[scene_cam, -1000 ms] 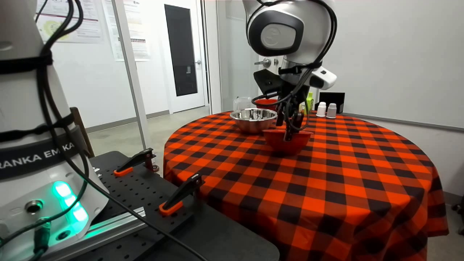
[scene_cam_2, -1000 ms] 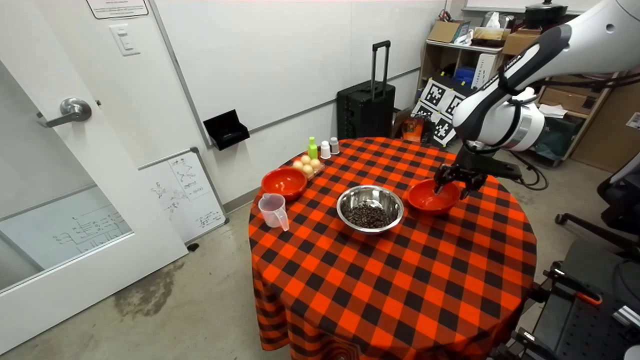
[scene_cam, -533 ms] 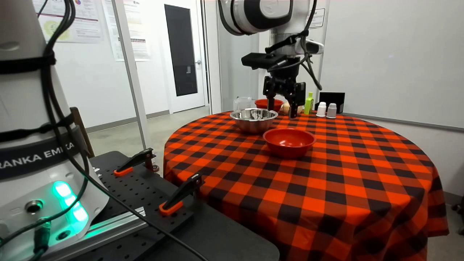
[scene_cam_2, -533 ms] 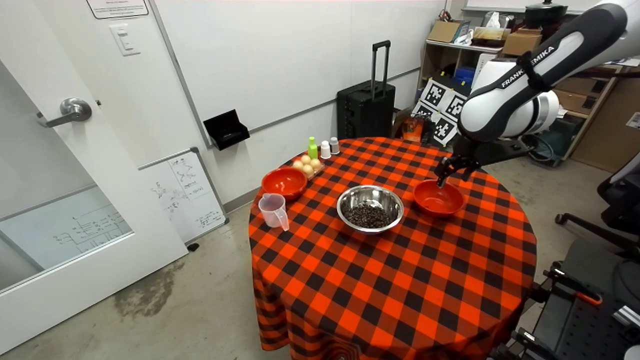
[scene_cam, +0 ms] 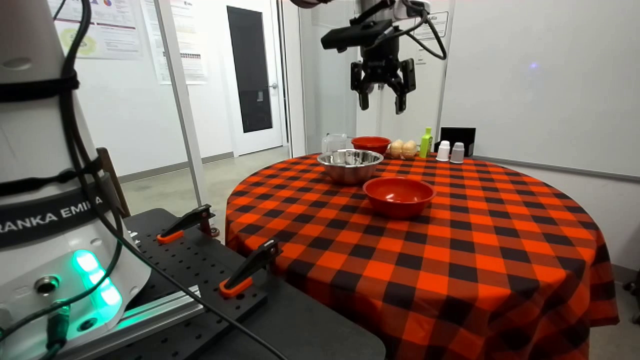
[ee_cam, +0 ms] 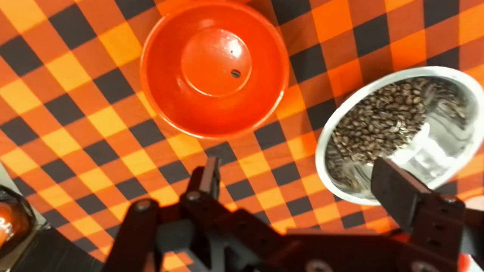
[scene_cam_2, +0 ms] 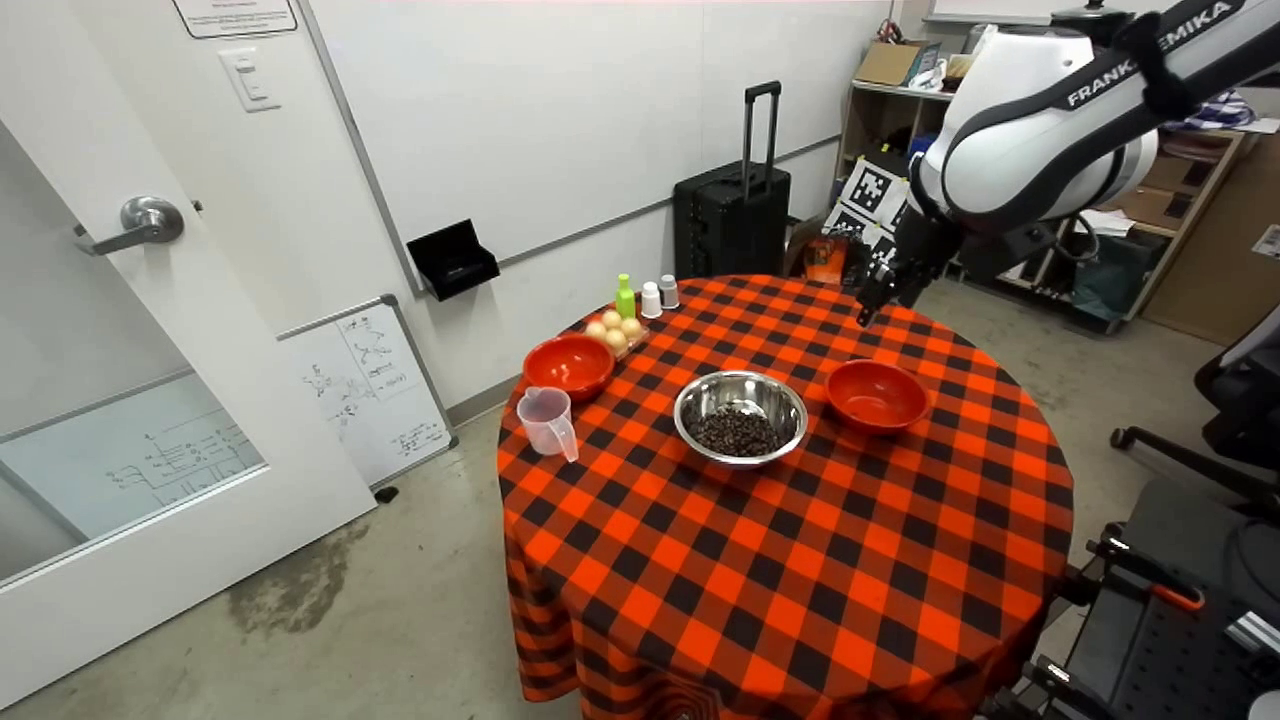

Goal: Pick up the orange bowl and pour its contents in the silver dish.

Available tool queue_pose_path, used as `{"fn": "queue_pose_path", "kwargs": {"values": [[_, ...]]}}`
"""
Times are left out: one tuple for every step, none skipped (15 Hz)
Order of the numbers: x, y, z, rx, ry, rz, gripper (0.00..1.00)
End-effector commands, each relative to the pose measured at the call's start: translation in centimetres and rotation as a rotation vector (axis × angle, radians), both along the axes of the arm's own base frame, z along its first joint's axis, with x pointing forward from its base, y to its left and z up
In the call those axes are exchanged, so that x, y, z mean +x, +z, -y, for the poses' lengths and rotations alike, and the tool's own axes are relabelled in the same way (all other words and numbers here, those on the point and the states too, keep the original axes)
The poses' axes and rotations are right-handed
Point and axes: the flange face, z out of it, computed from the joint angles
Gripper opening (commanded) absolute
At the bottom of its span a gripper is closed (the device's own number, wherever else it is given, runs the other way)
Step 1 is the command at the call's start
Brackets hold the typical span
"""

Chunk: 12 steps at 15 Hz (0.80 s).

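Jaws apart, the hand [scene_cam: 382, 107] hangs over the bench [scene_cam_2: 800, 590], orange bowl [scene_cam_2: 877, 398] and silver dish [ee_cam: 450, 139] of beans [ee_cam: 378, 121] inside its edge.

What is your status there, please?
Gripper open and empty, above tablecloth. Orange bowl upright, one bean visible, beside silver dish of beans. Nothing seen in the way.

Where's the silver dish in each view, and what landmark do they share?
In an exterior view: silver dish just right of centre, slightly above middle.
In an exterior view: silver dish right of centre, slightly below middle.
Wrist view: silver dish far right, about middle height.
Shared landmark: the orange bowl beside it.
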Motion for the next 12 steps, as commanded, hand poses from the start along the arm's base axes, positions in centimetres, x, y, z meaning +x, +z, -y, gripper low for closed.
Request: {"fn": "queue_pose_path", "kwargs": {"values": [[-1.4, 5.6, -3.3, 0.043, 0.138, 0.000, 1.00], [-1.9, 6.9, -3.9, 0.039, 0.172, -0.031, 1.00], [-2.5, 8.3, -4.5, 0.053, 0.213, -0.068, 1.00], [-3.1, 9.6, -5.2, 0.061, 0.240, -0.107, 1.00], [-3.7, 11.0, -5.9, 0.061, 0.256, -0.146, 1.00], [-4.4, 12.4, -6.5, 0.055, 0.262, -0.186, 1.00], [-5.0, 13.8, -7.1, 0.047, 0.262, -0.219, 1.00], [-5.6, 15.2, -7.8, 0.052, 0.271, -0.241, 1.00], [-6.1, 16.4, -8.5, 0.052, 0.271, -0.259, 1.00], [-6.5, 17.6, -9.1, 0.060, 0.269, -0.271, 1.00], [-6.9, 18.5, -9.9, 0.064, 0.258, -0.278, 1.00], [-6.2, 16.8, -8.8, 0.073, 0.273, -0.255, 1.00]]}}
